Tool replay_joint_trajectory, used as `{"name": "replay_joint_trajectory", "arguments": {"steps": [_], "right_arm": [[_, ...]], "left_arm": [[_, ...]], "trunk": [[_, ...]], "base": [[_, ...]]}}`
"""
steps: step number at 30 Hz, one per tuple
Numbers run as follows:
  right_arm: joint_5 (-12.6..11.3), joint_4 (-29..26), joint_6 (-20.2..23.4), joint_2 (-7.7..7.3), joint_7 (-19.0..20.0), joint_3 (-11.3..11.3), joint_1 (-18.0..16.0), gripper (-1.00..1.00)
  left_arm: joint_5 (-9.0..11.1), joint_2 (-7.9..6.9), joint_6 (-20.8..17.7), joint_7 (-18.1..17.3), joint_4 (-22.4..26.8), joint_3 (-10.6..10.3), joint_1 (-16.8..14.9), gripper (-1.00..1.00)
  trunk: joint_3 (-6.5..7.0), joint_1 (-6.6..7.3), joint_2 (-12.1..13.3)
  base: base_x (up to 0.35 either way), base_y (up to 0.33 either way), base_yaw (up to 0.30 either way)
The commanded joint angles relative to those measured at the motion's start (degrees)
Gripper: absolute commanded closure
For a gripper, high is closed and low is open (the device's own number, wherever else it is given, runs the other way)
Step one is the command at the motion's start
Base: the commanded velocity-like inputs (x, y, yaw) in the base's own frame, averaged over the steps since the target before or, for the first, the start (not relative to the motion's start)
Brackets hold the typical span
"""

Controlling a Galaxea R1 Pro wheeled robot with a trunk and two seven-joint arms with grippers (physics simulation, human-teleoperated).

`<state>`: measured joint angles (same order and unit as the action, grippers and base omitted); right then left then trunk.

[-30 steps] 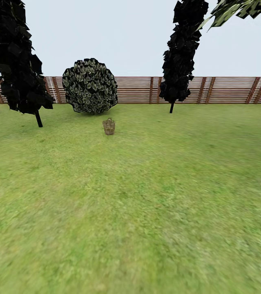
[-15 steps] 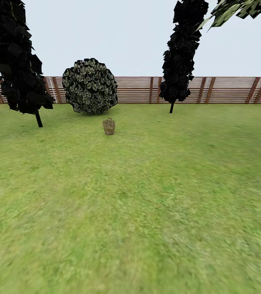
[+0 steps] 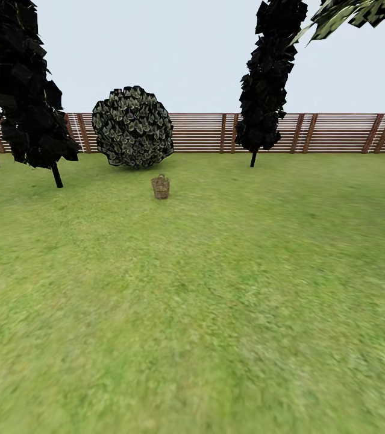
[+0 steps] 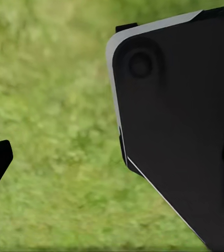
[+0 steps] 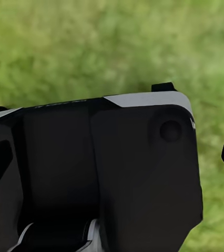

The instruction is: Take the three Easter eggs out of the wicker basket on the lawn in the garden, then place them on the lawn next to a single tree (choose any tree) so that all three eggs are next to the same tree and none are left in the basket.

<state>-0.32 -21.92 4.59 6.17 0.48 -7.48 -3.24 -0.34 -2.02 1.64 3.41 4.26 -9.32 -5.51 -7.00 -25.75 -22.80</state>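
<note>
Nothing is shifting between the earlier head views and this one; the robot is sitting parked. Nearest, both wrist views are looking down at blurred lawn (image 3: 216, 313) past dark robot housing, and I cannot tell whether either claw is released or clenched. Farther out, the wicker basket (image 3: 161, 187) is standing upright on the grass, just in front of a round bush (image 3: 132, 126); its eggs are too small to make out. Driving straight ahead and stopping short of the basket would be leaving room for reaching down. Beyond, a slatted fence (image 3: 337, 132) is closing the yard.
</note>
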Motion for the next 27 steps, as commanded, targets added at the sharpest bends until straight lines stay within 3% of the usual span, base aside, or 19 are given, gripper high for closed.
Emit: {"name": "replay_joint_trajectory", "arguments": {"steps": [1,17,27], "right_arm": [[0.0,-0.1,0.3,0.02,0.0,-0.3,0.0,-1.00],[0.0,-0.1,0.3,-0.02,0.0,-0.2,0.0,-1.00],[0.0,-0.1,0.3,0.07,0.0,0.0,0.0,-1.00]], "left_arm": [[0.0,-0.02,0.1,0.2,0.0,-0.4,0.0,-1.00],[0.3,-0.03,-0.3,5.6,0.3,-0.5,0.1,-1.00],[0.7,-0.08,0.3,3.2,0.4,-0.1,-0.1,-1.00]], "trunk": [[-0.12,-0.03,-0.1],[-0.12,-0.03,-0.1],[-0.12,-0.03,-0.1]], "base": [[0.000,0.000,0.000],[0.000,0.000,0.000],[0.000,0.000,0.000]]}}
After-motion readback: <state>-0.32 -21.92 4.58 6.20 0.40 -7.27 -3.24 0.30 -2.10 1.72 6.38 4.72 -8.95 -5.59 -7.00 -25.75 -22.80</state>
